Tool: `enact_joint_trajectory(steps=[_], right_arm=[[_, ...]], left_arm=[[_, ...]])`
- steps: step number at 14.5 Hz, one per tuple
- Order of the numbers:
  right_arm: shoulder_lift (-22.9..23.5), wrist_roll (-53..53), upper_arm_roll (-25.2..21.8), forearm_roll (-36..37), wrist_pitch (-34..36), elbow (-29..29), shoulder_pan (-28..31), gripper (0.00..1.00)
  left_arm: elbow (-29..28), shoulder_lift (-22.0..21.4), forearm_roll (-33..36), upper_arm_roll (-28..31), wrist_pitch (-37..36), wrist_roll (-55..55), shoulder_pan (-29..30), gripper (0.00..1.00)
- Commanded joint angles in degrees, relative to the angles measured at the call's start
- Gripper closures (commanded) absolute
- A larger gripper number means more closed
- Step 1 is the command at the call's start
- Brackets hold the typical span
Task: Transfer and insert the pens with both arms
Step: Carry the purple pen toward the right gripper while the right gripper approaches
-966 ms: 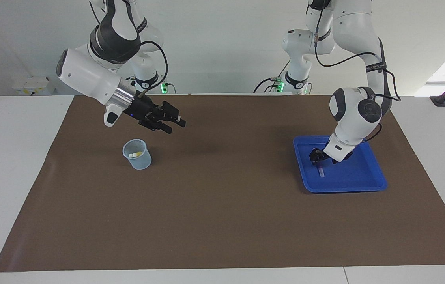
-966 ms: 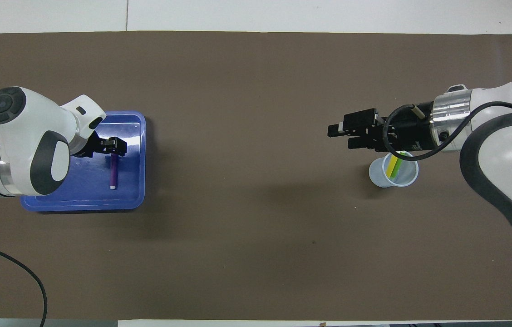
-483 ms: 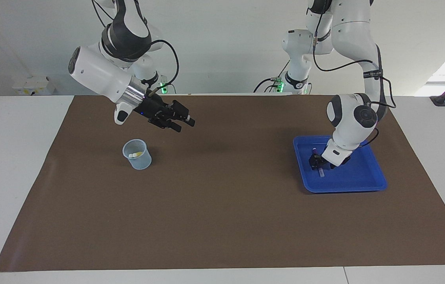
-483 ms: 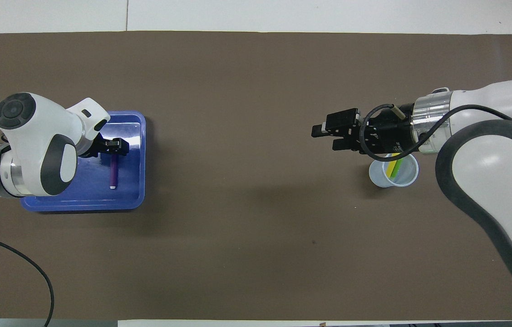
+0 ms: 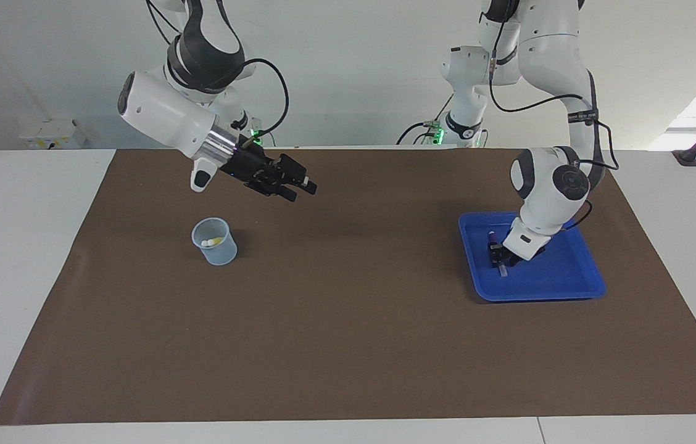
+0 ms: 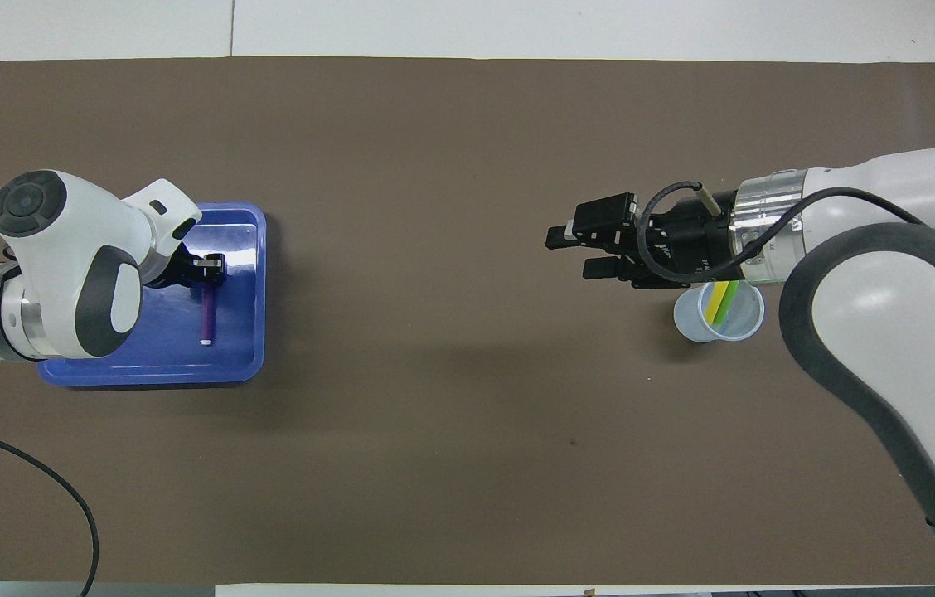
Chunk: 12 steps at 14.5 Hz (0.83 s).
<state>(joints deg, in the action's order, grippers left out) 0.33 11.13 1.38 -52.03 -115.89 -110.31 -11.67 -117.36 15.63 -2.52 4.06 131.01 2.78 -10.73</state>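
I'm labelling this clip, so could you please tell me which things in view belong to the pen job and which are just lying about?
Part of the job:
- purple pen, in the blue tray, left gripper down at it
- green pen and yellow pen, in the clear cup
- right gripper, raised over the mat

Just there:
- brown mat
- slimmer arms with green-lit bases

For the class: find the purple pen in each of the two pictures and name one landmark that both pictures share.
Facing view: the purple pen lies in the blue tray at the picture's right, partly covered by the left tool.
Overhead view: the purple pen lies in the blue tray at the picture's left.
Shared landmark: the clear cup at the right arm's end.
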Motion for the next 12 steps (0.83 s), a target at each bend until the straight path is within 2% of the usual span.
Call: enact_joint_trajectory(steps=[1,2,8,9,12], right_arm=[[-0.59,1.35,0.46,-1.23,-0.65,-0.26,-0.28,0.25],[-0.59,1.26,0.55,-1.23,-0.74,-0.26,-0.28,0.25],[-0.68,1.35,0.55,-1.23,-0.74,-0.26,-0.28,0.25],[-0.68,1.35,0.55,-1.23,-0.74,-0.26,-0.28,0.24],[-0.68,1.7,0.64,-1.32,-0.91,-0.26,-0.89,0.17]], left_arm=[[-1.03,0.28,1.2,-0.2,1.62,0.12,0.62,0.86],[-0.94,0.28,1.2,-0.2,1.62,0.03,0.62,1.0],[0.98,0.28,1.12,-0.28,-0.21,0.12,1.68,1.0],[3.25,0.02,0.59,-0.2,-4.4,0.12,1.85,1.0],[15.72,0.02,-5.1,-0.2,-24.77,1.34,3.08,1.0]])
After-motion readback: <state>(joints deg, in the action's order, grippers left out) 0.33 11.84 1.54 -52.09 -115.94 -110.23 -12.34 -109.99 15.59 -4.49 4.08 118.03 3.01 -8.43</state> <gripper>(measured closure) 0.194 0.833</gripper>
